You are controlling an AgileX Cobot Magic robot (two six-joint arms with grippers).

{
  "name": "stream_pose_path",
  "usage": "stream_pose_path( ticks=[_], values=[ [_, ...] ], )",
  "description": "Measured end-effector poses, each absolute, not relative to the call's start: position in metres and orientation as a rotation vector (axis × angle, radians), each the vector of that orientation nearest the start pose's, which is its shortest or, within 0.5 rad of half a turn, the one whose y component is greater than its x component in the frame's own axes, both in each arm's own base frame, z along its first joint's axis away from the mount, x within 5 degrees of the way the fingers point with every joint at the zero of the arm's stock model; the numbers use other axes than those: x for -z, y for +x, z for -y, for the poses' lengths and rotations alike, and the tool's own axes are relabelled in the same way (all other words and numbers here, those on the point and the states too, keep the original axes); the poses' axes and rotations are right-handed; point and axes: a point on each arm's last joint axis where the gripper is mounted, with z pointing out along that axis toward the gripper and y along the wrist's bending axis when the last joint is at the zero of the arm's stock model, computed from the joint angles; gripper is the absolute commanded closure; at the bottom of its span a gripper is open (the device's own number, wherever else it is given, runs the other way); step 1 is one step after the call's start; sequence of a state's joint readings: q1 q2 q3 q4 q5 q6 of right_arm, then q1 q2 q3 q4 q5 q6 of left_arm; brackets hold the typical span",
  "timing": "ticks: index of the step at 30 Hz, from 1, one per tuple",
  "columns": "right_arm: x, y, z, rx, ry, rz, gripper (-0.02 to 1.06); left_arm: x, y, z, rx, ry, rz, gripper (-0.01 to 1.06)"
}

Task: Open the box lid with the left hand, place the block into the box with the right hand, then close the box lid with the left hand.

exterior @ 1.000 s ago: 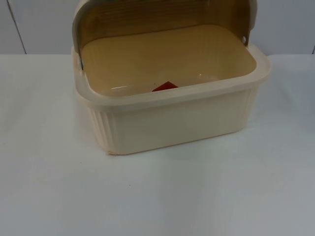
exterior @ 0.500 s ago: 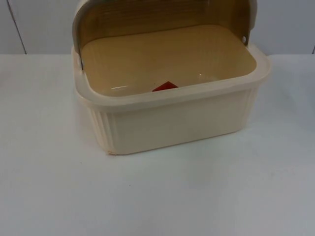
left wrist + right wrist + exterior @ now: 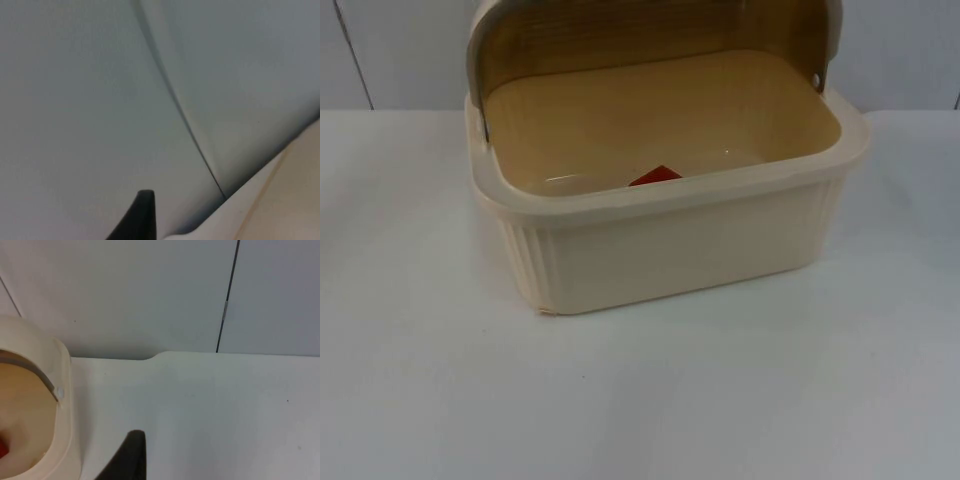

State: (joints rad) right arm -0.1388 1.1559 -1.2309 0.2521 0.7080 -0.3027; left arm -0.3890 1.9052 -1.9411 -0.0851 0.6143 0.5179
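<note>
In the top view, a cream box with ribbed walls stands on the white table, toward the far side, close to the grey partition wall. Its lid is open and tilted back behind the box, and the brownish inner side of the lid faces the camera. A red block lies inside the box, just behind the near wall, so that only its upper part is seen over the rim.

In the left wrist view, one black fingertip of the left gripper stands before the partition wall, with a cream edge of the box beside it. Whether this gripper is wide or narrow, I cannot tell.

In the right wrist view, one black fingertip of the right gripper is over the table, beside the box. A little of the red block shows inside the box. How wide this gripper stands, I also cannot tell.
</note>
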Motion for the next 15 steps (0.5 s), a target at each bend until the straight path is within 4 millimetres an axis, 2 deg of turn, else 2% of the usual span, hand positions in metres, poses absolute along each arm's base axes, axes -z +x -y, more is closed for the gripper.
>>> stream_pose_path(
  ticks=[4,5,9,11,12,14,15],
  values=[
    [-0.414,0.243,0.019,-0.021,-0.067,-2.092,-0.01,-0.381,0.409,0.207,-0.152,1.230,-1.674,0.00],
    [-0.414,0.243,0.019,-0.021,-0.067,-2.092,-0.01,-0.381,0.409,0.207,-0.152,1.230,-1.674,0.00],
    [-0.414,0.243,0.019,-0.021,-0.067,-2.092,-0.01,-0.379,0.401,0.225,-0.303,1.433,-1.526,0.00],
    [-0.414,0.243,0.019,-0.021,-0.067,-2.092,-0.01,-0.377,0.401,0.228,-0.321,1.459,-1.511,0.01],
    [-0.414,0.243,0.019,-0.021,-0.067,-2.092,-0.01,-0.375,0.402,0.230,-0.328,1.471,-1.507,0.03],
    [-0.414,0.243,0.019,-0.021,-0.067,-2.092,-0.01,-0.369,0.404,0.231,-0.328,1.486,-1.512,0.23],
    [-0.414,0.243,0.019,-0.021,-0.067,-2.092,-0.01,-0.366,0.406,0.232,-0.327,1.491,-1.517,0.36]
  ],
)
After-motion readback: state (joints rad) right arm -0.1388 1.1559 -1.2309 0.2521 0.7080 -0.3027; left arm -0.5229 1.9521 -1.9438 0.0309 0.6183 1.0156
